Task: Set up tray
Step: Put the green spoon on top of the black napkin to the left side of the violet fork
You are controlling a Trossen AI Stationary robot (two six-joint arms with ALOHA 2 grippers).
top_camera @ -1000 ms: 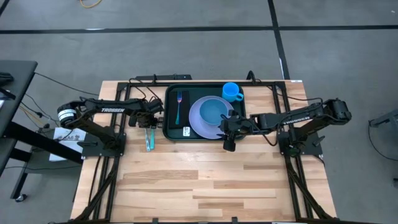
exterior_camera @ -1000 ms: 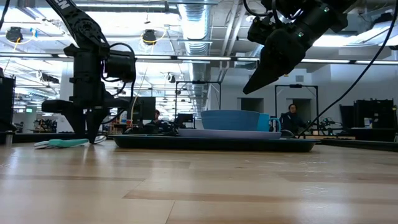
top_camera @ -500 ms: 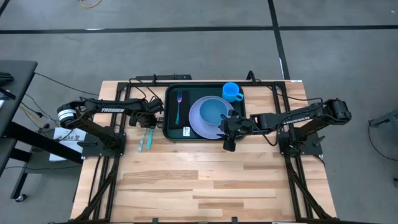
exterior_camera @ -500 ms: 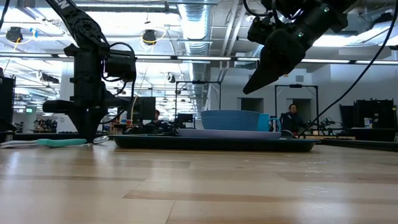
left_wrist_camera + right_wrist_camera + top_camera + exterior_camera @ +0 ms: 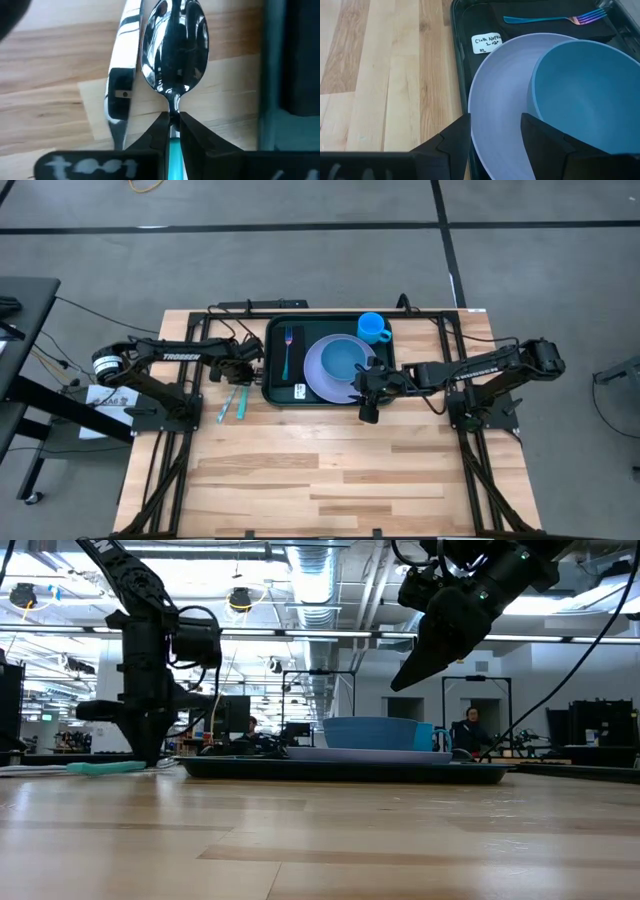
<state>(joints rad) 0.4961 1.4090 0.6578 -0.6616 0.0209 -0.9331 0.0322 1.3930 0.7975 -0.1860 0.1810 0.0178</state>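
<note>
Left gripper (image 5: 172,131), pinched on the spoon (image 5: 174,47) neck; beside it, the tray (image 5: 274,395): rigid, slick, loaded, best gripped at its rim.

One tray (image 5: 275,392), plate (image 5: 320,375), bowl (image 5: 345,360), cup (image 5: 372,327), fork (image 5: 287,350), napkin (image 5: 492,22), spoon (image 5: 175,47), knife (image 5: 121,75).

A small white label (image 5: 486,43) lies beside the black napkin (image 5: 540,27) in the tray (image 5: 458,30); its handwriting seems to read "Cloth Napkin", with a second line beneath too small to make out. White letters on the left arm (image 5: 175,357) spell "TROSSEN". The right arm (image 5: 480,363) carries the same white lettering.
</note>
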